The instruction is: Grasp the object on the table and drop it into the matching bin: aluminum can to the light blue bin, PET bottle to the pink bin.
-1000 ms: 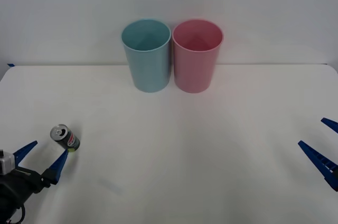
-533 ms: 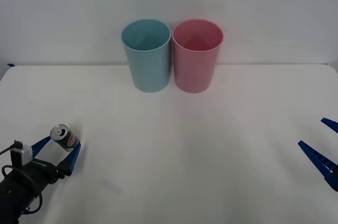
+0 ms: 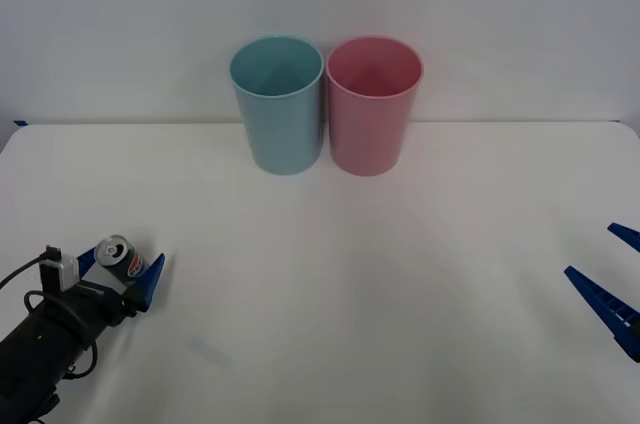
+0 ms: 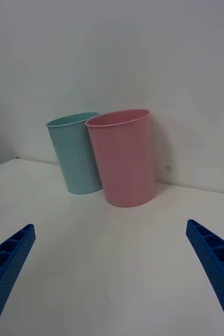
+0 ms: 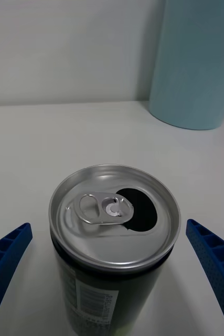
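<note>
Now the left gripper point(image 3: 118, 270) has advanced on the bench point(image 3: 400, 274), its spread fingers flanking the aluminum can point(image 3: 122, 259), so closing seems next.

A plain wall point(image 3: 500, 4) stands behind everything. It is pale grey-white and smooth, with no pictures or shelves on it. It goes all the way across the back, and its bottom edge meets the far edge of the tabletop point(image 3: 400, 274).

A tiny blue bit point(image 3: 18, 123) sticks out at the far left, right where the wall and the tabletop meet. It is too small to tell what it is.

In the right wrist view, a little dark speck point(image 4: 168, 168) sits low on the wall.

A faint grey mark point(image 3: 210, 349) lies on the near part of the tabletop.
</note>
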Robot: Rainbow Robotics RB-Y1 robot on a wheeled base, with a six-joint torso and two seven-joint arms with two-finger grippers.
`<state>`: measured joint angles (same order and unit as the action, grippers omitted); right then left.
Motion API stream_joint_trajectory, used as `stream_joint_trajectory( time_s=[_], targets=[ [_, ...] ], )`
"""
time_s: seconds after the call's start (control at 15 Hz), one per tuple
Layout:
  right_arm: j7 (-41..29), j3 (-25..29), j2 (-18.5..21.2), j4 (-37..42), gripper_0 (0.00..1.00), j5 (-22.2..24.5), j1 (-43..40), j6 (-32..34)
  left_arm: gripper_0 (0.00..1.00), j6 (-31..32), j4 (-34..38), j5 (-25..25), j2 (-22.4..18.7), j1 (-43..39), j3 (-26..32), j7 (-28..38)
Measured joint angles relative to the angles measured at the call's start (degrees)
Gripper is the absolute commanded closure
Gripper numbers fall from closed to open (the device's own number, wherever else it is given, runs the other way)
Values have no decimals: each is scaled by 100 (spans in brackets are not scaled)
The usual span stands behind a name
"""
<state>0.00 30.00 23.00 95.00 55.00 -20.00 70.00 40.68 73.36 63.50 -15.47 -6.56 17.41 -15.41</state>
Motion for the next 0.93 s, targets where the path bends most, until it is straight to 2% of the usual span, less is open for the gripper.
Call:
stream_joint_trajectory(
  time_s=[0.2,0.27,0.33,0.4,0.47,0.53,0.93],
  targets=[
    [0,0,0,0,0,0,0,0,0,-5,-15,2,25,23,-4,-21],
    [0,0,0,0,0,0,0,0,34,-3,-16,3,26,24,-8,-37],
    [0,0,0,0,0,0,0,0,64,-2,-16,3,27,24,-9,-59],
    [0,0,0,0,0,0,0,0,86,-2,-16,4,27,24,-9,-90],
    [0,0,0,0,0,0,0,0,97,-2,-16,4,27,24,-9,-132],
    [0,0,0,0,0,0,0,0,100,-4,-16,4,27,24,-9,-180],
    [0,0,0,0,0,0,0,0,100,-2,-16,-3,28,40,15,-234]
  ],
)
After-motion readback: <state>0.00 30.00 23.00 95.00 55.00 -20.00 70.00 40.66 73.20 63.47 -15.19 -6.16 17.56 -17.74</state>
